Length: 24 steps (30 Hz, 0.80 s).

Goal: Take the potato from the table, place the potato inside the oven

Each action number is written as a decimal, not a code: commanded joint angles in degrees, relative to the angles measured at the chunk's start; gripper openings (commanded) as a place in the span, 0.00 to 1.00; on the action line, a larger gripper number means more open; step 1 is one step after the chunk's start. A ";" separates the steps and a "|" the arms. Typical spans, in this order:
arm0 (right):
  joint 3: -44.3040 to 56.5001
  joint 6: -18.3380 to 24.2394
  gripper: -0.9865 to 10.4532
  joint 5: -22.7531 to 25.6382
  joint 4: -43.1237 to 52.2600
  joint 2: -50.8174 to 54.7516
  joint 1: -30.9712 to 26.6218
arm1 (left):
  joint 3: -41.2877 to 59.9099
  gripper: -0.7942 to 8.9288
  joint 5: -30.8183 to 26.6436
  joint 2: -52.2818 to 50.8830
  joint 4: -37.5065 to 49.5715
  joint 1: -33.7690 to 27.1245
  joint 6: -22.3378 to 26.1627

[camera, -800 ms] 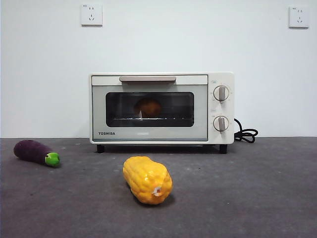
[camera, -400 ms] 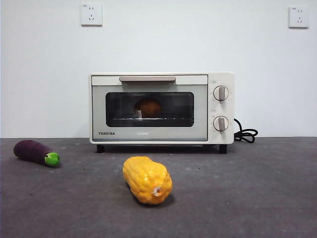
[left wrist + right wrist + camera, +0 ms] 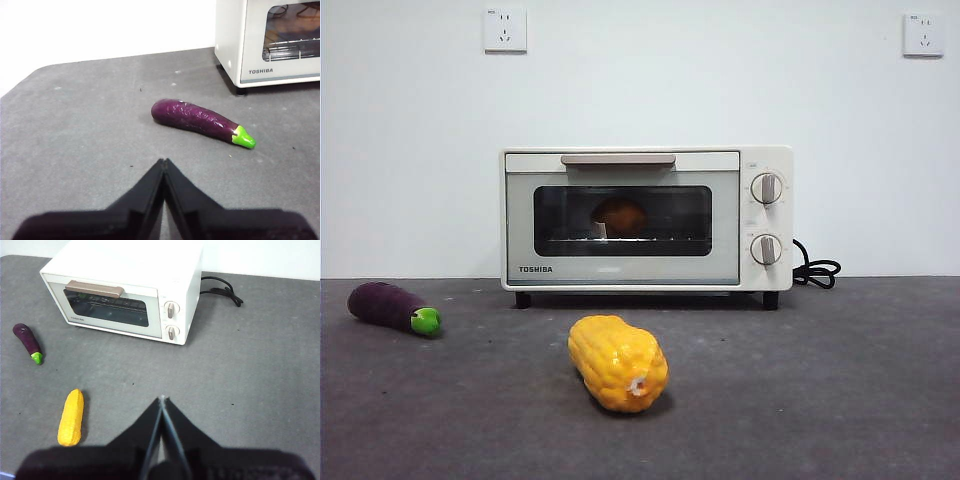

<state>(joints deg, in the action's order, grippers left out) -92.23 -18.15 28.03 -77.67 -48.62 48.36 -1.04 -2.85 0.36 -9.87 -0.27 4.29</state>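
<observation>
One potato [image 3: 620, 217] already sits behind the oven [image 3: 646, 218] door; looks firm and light, best gripped mid-body. Both claws pinched closed, empty.

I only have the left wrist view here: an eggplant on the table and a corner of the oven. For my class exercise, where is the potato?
Observer: The potato sits inside the oven, on the rack behind the shut glass door.
Operator: Is anything else on the table?
Observer: Yes, a yellow corn cob lies in front of the oven, apart from the eggplant.
Operator: And the right gripper?
Observer: The right gripper is shut and holds nothing, above bare table well back from the oven.
</observation>
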 commanded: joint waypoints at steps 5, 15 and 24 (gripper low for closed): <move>0.35 0.37 0.09 -0.04 -1.16 -0.02 0.07 | 0.61 0.08 0.55 -0.13 0.55 -0.22 0.37; 0.35 0.37 0.09 -0.04 -1.18 -0.02 0.07 | 0.61 0.08 0.42 0.28 0.55 -0.22 0.39; 0.35 0.37 0.09 -0.04 -1.18 -0.02 0.07 | 0.61 0.08 0.42 0.74 0.55 -0.22 0.39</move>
<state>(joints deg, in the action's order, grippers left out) -92.23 -18.15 28.03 -77.67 -48.62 48.36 -1.04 -2.44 1.08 -9.80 -0.27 4.49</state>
